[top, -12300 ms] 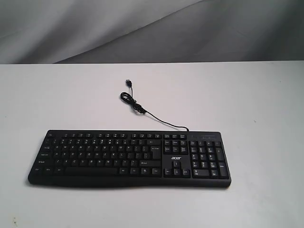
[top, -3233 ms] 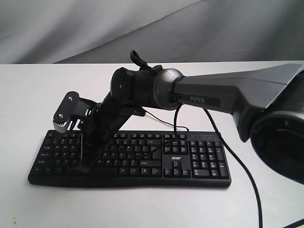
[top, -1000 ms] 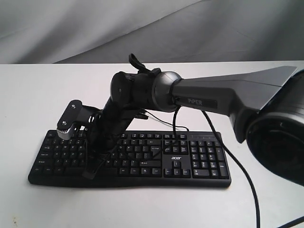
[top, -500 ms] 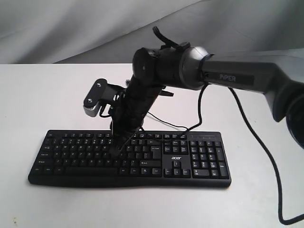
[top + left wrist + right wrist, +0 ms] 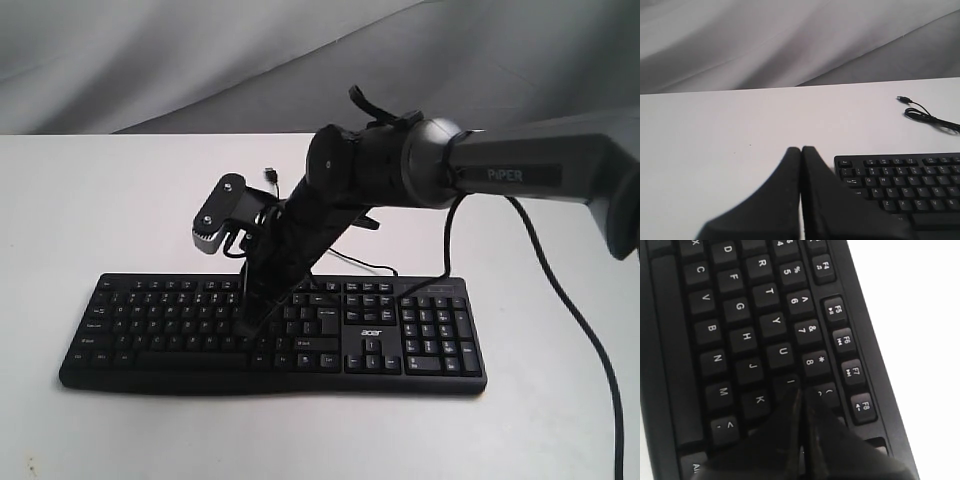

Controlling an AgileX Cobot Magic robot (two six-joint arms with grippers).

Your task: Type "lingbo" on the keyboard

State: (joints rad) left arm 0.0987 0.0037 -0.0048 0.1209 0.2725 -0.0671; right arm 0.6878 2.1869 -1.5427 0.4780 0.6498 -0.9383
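Note:
The black keyboard [image 5: 420, 340] lies flat across the near part of the white table, with its acer logo facing the camera. My right gripper [image 5: 246, 328] reaches across the middle and slants down onto the letter keys. In the right wrist view the right gripper [image 5: 801, 391] is shut and empty. Its tips are at the edge of the I key [image 5: 788, 382], beside the 9 key [image 5: 826, 390]. I cannot tell whether a key is pressed. The left gripper [image 5: 801, 149] is shut and empty. It hovers off the Esc corner of the keyboard [image 5: 905, 185] and does not show in the exterior view.
The keyboard's thin black cable [image 5: 378, 268] runs back over the table to a loose USB plug [image 5: 270, 174]; the cable [image 5: 927, 116] also shows in the left wrist view. The right arm's own cable [image 5: 560, 300] hangs over the table at the right. Grey cloth backs the table.
The right arm has swung from the keyboard's left letters toward the middle. Half a second ago its tips sat slightly higher; now they are lower on the keys.

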